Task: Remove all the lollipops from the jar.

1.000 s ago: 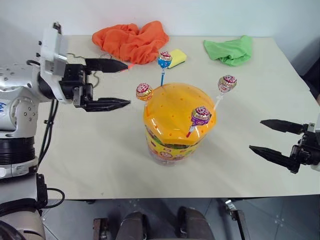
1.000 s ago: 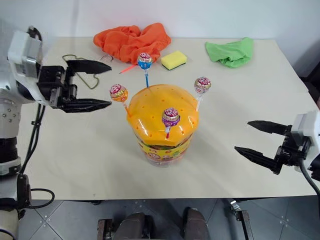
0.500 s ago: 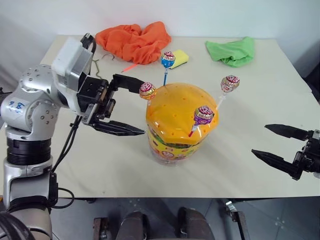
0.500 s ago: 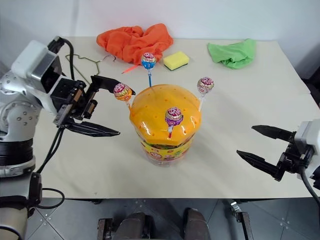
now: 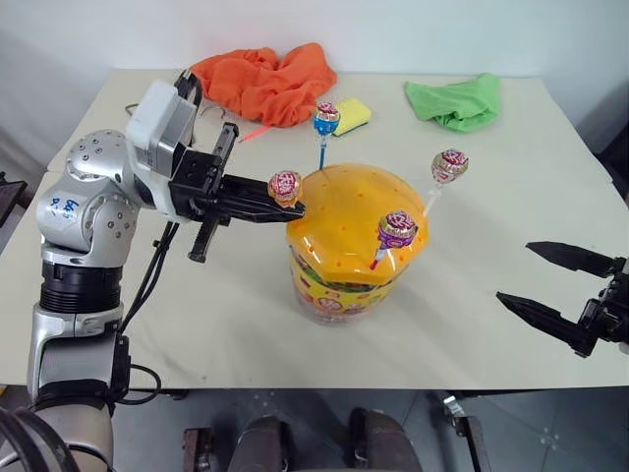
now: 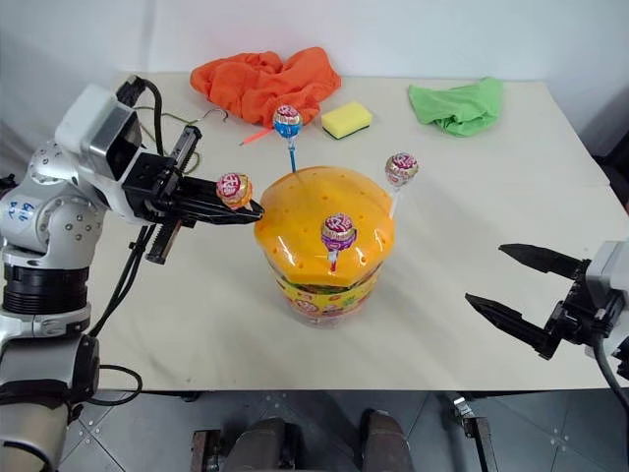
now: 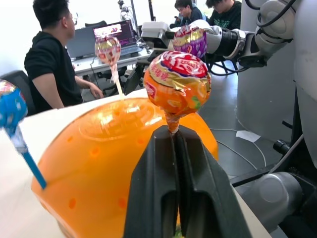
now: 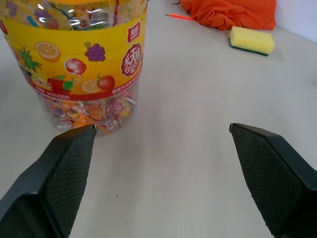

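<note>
You see pale table [image 5: 197, 324] against white wall, grey tiled floor below. Jar [image 5: 349, 241] stands mid-table; 4 lollipops [image 5: 397, 228] stuck in its orange lid. Your left gripper [image 5: 291, 205] clamped on stick of lollipop at lid's left edge [image 5: 284, 185]. Your right gripper [image 5: 550, 285] hangs spread apart, right of jar, holding nothing. Orange cloth [image 5: 265, 79], yellow sponge [image 5: 349, 113], green cloth [image 5: 457, 98] lie along far edge. People at desks visible in left wrist view.
</note>
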